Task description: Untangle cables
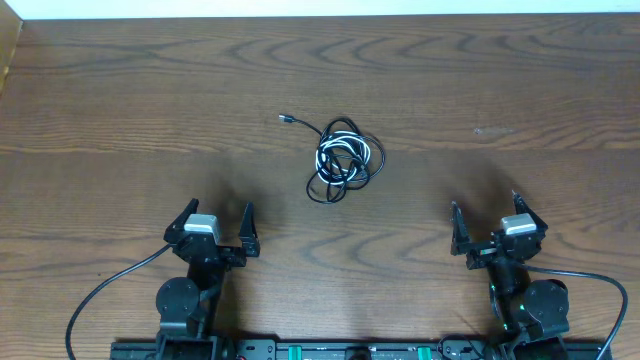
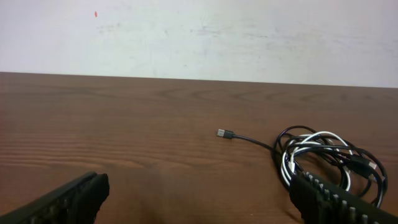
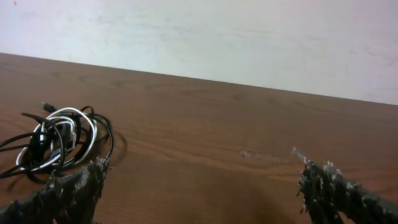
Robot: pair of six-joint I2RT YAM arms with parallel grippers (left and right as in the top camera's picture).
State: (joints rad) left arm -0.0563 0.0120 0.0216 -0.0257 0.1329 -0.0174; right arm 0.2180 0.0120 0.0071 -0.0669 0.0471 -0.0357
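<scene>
The cables [image 1: 343,157] lie in one tangled coil of white and black cords near the middle of the wooden table, with a black plug end [image 1: 286,119] trailing out to the upper left. The same tangle of cables [image 2: 323,158] fills the right side of the left wrist view, and the cables [image 3: 59,140] sit at the left edge of the right wrist view. My left gripper [image 1: 216,222] rests near the front edge, below and left of the tangle, open and empty. My right gripper [image 1: 485,222] stands at the front right, also open with nothing between its fingers.
A pale wall runs along the table's far edge [image 1: 320,14]. Thick black arm cables [image 1: 110,285] loop at the front left and front right beside the arm bases.
</scene>
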